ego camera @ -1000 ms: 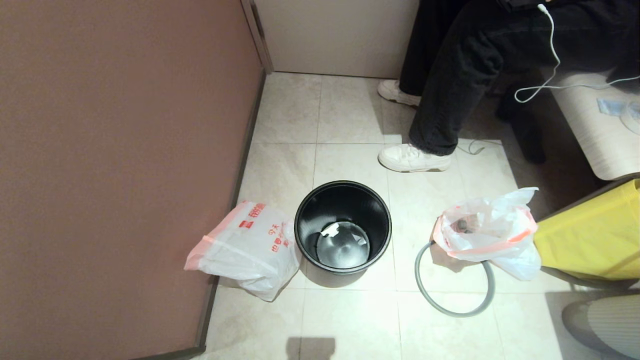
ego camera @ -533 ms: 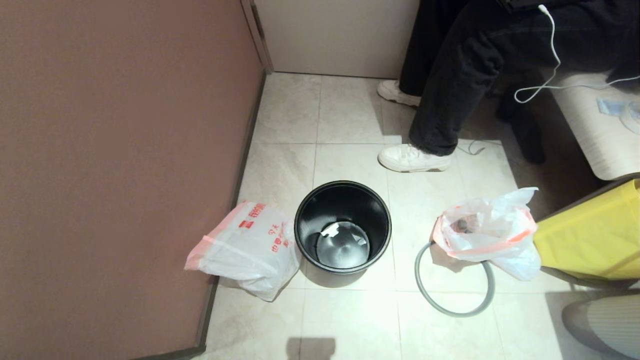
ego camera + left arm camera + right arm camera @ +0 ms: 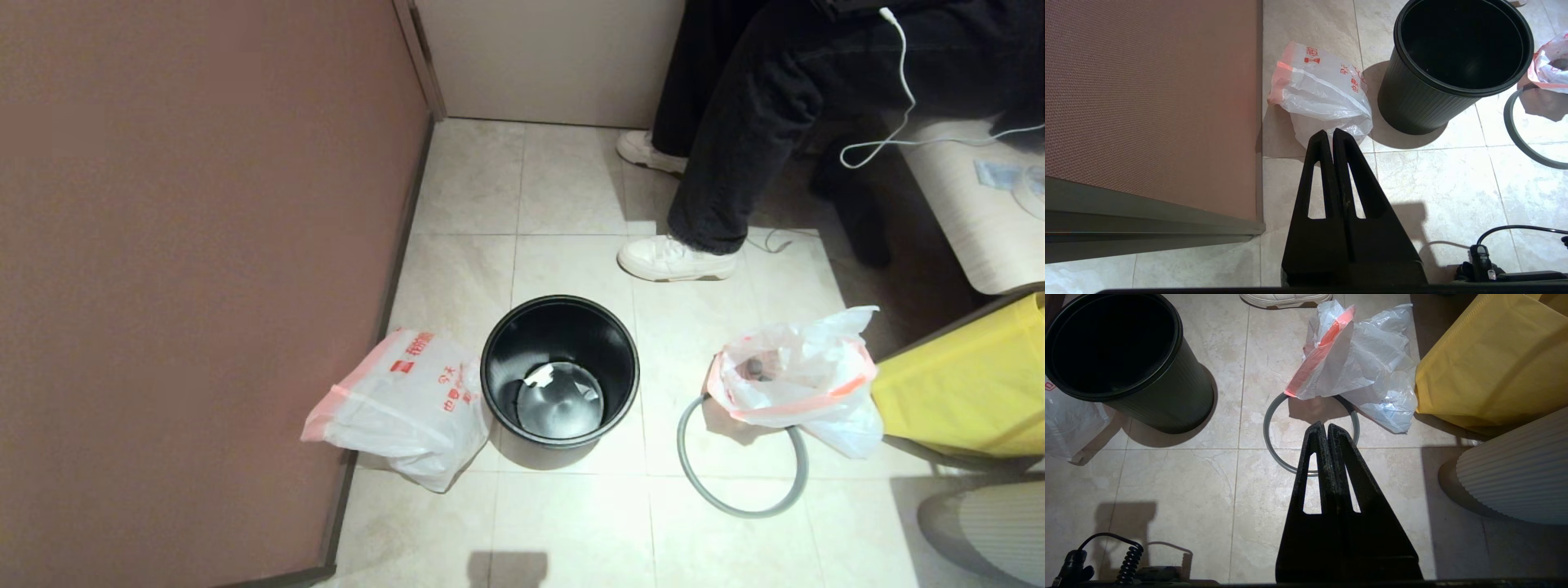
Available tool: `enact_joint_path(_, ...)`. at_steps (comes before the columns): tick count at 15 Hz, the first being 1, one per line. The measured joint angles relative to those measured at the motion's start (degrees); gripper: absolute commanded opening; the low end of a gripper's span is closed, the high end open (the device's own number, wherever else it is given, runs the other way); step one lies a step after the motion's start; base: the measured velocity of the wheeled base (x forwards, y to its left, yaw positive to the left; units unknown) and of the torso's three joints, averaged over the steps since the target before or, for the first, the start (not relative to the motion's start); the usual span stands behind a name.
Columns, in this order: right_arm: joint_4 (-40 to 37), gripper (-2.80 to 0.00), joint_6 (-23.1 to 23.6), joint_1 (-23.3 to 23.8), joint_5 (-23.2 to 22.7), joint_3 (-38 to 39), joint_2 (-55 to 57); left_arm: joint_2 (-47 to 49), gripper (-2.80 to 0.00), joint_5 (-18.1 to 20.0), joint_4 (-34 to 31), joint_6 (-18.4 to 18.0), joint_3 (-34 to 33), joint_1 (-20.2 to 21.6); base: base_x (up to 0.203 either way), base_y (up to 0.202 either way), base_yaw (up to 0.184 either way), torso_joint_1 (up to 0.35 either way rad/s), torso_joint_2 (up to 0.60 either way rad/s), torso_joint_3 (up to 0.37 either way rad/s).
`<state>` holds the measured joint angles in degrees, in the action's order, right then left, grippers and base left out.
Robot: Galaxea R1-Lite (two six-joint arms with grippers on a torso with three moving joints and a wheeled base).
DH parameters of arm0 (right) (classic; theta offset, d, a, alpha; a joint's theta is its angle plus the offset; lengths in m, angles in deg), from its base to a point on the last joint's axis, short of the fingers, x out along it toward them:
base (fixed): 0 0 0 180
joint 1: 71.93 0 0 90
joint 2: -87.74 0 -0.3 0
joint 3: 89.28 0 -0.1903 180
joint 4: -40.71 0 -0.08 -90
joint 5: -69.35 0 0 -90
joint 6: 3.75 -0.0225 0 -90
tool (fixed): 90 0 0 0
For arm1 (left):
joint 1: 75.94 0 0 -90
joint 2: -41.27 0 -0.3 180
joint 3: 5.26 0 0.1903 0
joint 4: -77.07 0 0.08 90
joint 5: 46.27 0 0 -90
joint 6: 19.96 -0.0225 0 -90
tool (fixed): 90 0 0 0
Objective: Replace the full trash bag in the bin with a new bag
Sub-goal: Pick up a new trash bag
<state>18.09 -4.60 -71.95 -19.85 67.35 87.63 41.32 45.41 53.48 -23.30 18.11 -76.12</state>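
Head view: no change against the two earlier frames; every object sits where it did and neither arm enters this view. The bin point(image 3: 560, 371) stands upright on the tiled floor point(image 3: 571, 523), unlined, with a scrap of white paper point(image 3: 540, 375) on its bottom. The new bag point(image 3: 404, 404) lies flat on the floor, touching the bin on the robot's left side and pressed against the brown wall panel point(image 3: 196, 278). The full trash bag point(image 3: 796, 380) sits apart from the bin on the robot's right side, mouth open, resting on the far arc of the grey hoop point(image 3: 739, 465), which lies loose on the floor. A yellow bag point(image 3: 971, 384) is just beyond the full trash bag, farther from the bin. A seated person's leg and white shoe point(image 3: 673, 259) are behind the bin. Left wrist view: left claw point(image 3: 1332, 132) clenched, fingers pressed together and grasping nothing, hanging above the floor over the near edge of the new bag point(image 3: 1323, 90), beside the bin point(image 3: 1453, 65). Right wrist view: right claw point(image 3: 1327, 426) likewise clenched and empty, held above the grey hoop point(image 3: 1274, 449), with the full trash bag point(image 3: 1363, 363) just past it and the bin point(image 3: 1126, 359) off to the side. The yellow bag point(image 3: 1490, 363) touches the full trash bag.
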Motion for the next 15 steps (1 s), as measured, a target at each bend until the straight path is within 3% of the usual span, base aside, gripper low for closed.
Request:
enact_joint_path(6,0.0,-2.8,0.0,0.0,0.0,0.0,0.0,0.0,-2.8,-1.1,1.0,-1.3,0.0,0.0,0.0,0.0,0.0,0.0,0.0,0.0)
enact_joint_path(9,0.0,-2.8,0.0,0.0,0.0,0.0,0.0,0.1,-2.8,-0.8,7.4,-4.9,1.0,0.0,0.0,0.0,0.0,0.0,0.0,0.0)
enact_joint_path(11,0.0,-2.8,0.0,0.0,0.0,0.0,0.0,1.7,-2.8,-0.3,7.1,-7.3,4.5,0.0,0.0,0.0,0.0,0.0,0.0,0.0)
enact_joint_path(15,0.0,-2.8,0.0,0.0,0.0,0.0,0.0,18.2,-2.8,0.4,5.3,-11.9,13.4,0.2,0.0,0.0,0.0,0.0,0.0,0.0)
